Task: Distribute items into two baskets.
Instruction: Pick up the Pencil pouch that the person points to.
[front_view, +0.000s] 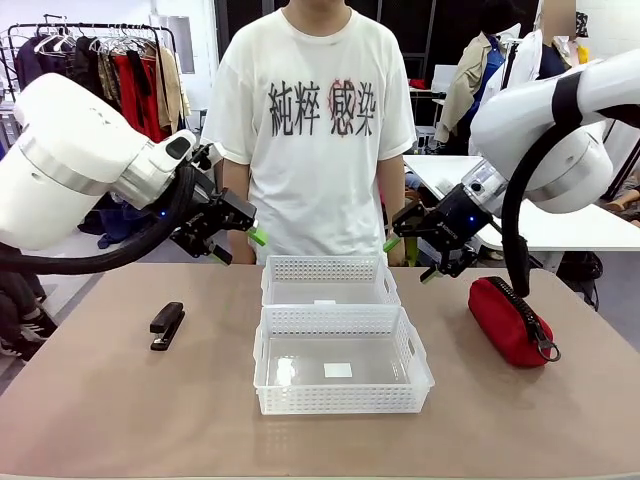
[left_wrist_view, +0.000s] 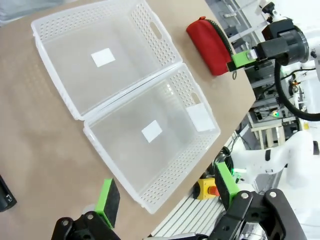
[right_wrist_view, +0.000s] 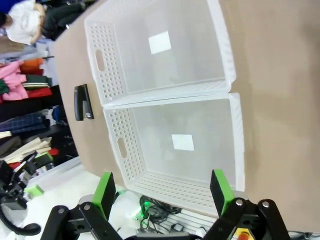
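Nearest, larger white lattice basket (front_view: 340, 398) touches smaller white basket (front_view: 330, 268) behind. Black stapler (front_view: 167, 325) lies left, red fabric pouch (front_view: 508, 320) right of it. Left hand (front_view: 238, 248), right hand (front_view: 410, 258): both wide.

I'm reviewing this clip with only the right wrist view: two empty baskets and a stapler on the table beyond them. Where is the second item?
Observer: The red pouch lies free on the table, to the robot's right of the baskets, zipper facing up.
Operator: And what is the left arm doing?
Observer: The left gripper hovers open and empty above the table, on the far side of the stapler and to the left of the baskets.
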